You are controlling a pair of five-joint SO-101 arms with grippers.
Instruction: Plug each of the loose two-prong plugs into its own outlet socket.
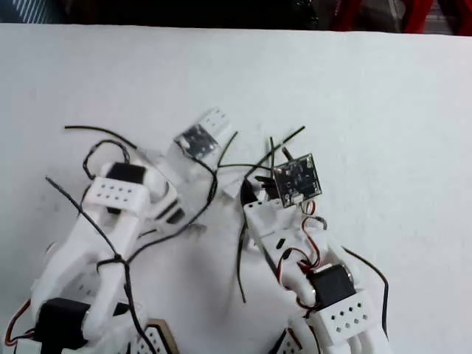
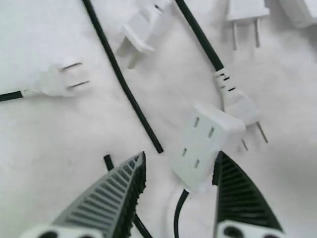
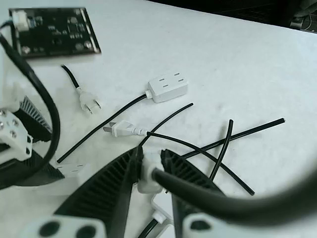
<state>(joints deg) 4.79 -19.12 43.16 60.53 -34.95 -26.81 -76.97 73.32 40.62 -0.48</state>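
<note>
Your left pincer [image 2: 181, 157]: wide open, straddling socket block [image 2: 203, 141] on counter [image 2: 49, 148]. Your right pincer [image 3: 151, 153]: clamped on white plug [image 3: 147, 177].

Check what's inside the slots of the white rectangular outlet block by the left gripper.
All four slots of the white outlet block look empty; their depths are dark. A white two-prong plug lies at its corner, prongs bare.

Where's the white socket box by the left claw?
In the left wrist view, the socket box lies on the table inside the open left gripper, with a white plug right beside it.
</note>
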